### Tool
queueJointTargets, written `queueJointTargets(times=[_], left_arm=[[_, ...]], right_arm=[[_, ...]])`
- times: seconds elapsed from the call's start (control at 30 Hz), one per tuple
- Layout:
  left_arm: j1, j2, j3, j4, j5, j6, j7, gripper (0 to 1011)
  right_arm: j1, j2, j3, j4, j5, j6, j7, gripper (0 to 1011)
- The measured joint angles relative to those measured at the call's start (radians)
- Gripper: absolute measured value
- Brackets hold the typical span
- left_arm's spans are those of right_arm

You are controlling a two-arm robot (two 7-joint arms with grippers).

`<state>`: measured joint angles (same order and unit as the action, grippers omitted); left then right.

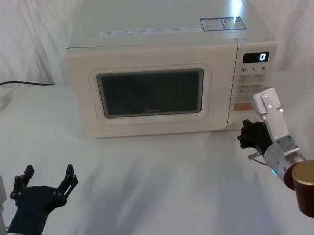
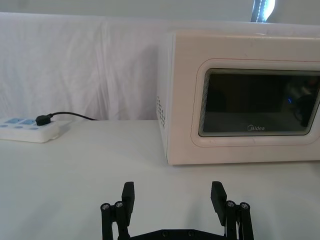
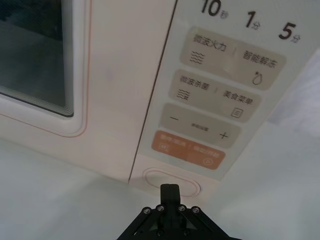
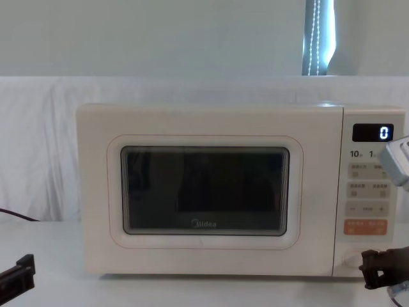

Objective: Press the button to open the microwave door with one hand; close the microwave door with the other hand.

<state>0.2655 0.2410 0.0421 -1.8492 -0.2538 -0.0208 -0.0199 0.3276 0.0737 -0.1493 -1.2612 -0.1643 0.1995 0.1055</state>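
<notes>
A cream-white microwave (image 1: pixel 165 75) is seen standing on a white-covered table (image 1: pixel 160 190), with its microwave door (image 1: pixel 153 91) flush with the front, dark window facing forward. To the right of the door, a control panel (image 1: pixel 252 87) is shown with a lit display reading 0 (image 1: pixel 256 57), beige lettered keys, and an orange key (image 3: pixel 189 150). Below the orange key, at the bottom of the panel, the button (image 3: pixel 171 181) is located, a plain cream pill shape.

The right gripper (image 3: pixel 170 192) is held at the lower right corner of the microwave, its fingers pressed together into a narrow tip that is pointed at the button; whether the tip touches it cannot be told. The left gripper (image 1: pixel 47 178) is positioned low over the table, well in front of the microwave's left side, with its fingers (image 2: pixel 128 196) spread wide and nothing between them.

A white power strip (image 2: pixel 27 129) with a black plug is seen on the table to the microwave's left.
</notes>
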Motion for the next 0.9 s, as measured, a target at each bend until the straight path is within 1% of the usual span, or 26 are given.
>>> queueJointTargets(times=[0.3, 0.67, 0.9], left_arm=[[0.000, 0.000, 0.000, 0.000, 0.000, 0.000, 0.000, 1001], [0.000, 0.000, 0.000, 0.000, 0.000, 0.000, 0.000, 1001], [0.000, 0.000, 0.000, 0.000, 0.000, 0.000, 0.000, 1001]], right_arm=[[-0.003, 0.000, 0.003, -0.003, 0.000, 0.000, -0.001, 0], [0.013, -0.008, 0.002, 0.029, -0.002, -0.014, 0.000, 0], [0.019, -0.008, 0.000, 0.038, -0.001, -0.018, 0.003, 0]])
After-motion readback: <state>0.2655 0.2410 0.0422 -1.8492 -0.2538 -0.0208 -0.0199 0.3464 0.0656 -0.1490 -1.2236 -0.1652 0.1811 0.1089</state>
